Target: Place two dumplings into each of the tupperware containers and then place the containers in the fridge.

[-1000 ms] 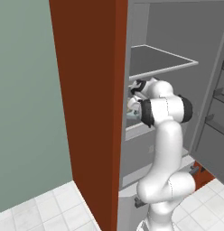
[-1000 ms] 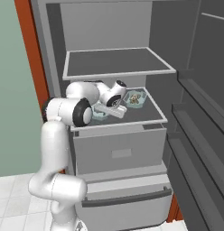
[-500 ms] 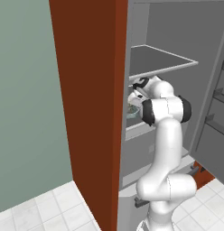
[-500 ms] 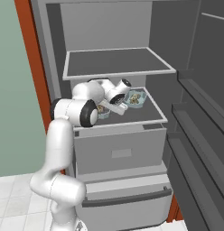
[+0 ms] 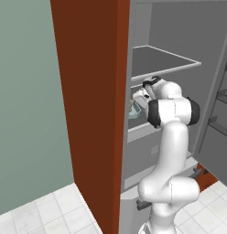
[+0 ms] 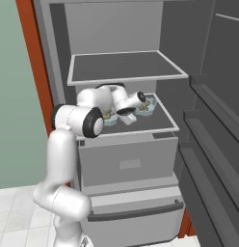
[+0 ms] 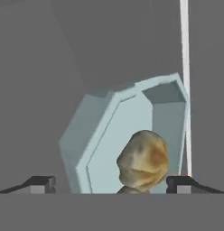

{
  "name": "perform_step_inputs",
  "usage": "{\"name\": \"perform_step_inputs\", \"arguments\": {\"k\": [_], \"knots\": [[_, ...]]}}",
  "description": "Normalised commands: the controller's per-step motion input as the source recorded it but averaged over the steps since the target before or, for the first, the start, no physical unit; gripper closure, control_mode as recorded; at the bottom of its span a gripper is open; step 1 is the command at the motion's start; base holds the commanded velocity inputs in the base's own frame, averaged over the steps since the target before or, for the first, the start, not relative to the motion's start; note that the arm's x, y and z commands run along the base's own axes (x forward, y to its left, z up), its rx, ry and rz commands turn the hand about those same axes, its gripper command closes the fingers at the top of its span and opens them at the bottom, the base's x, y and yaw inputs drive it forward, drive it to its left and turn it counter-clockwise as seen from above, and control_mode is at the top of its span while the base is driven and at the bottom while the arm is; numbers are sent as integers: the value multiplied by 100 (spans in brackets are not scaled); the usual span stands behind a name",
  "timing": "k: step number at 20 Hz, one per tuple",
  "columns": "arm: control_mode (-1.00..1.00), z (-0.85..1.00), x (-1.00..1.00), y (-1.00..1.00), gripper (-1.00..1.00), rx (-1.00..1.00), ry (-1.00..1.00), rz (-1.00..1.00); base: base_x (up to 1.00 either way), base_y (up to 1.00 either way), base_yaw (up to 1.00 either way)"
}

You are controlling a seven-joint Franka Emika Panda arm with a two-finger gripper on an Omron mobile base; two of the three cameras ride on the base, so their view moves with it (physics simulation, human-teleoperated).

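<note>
Dark fingertips of my gripper stand spread wide apart at the bottom of the hand view, and nothing is pinched between them: one tupperware container sits in the gap just ahead, apart from both tips as far as I can see. A tan dumpling lies inside it, toward the tip on that view's right, with the edge of a second one barely peeking out under it. I take the fridge's middle shelf as my landmark. From the right base view the gripper hovers low over that shelf, toward its right half, with the tub it faces resting on the shelf directly beyond the fingers; the other container sits on the same shelf further right, partly hidden behind my arm's wrist. In the left base view the hand reaches in above the same shelf, just past the reddish wood panel. The tub lies straight ahead of the open claw, its long axis running away from me along the line of approach, so I judge both containers are delivered and any withdrawal should go straight back along that axis.
</note>
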Motion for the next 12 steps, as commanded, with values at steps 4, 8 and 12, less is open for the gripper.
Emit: {"name": "perform_step_inputs", "arguments": {"k": [4, 8, 12], "knots": [[-100, 25, -99, -94, -100, 45, -72, 0, 0, 0, 0], [-100, 16, -100, -91, -100, 37, -63, 3, 0, 0, 0], [-100, -13, -100, -96, -100, 25, -46, 7, 0, 0, 0]]}}
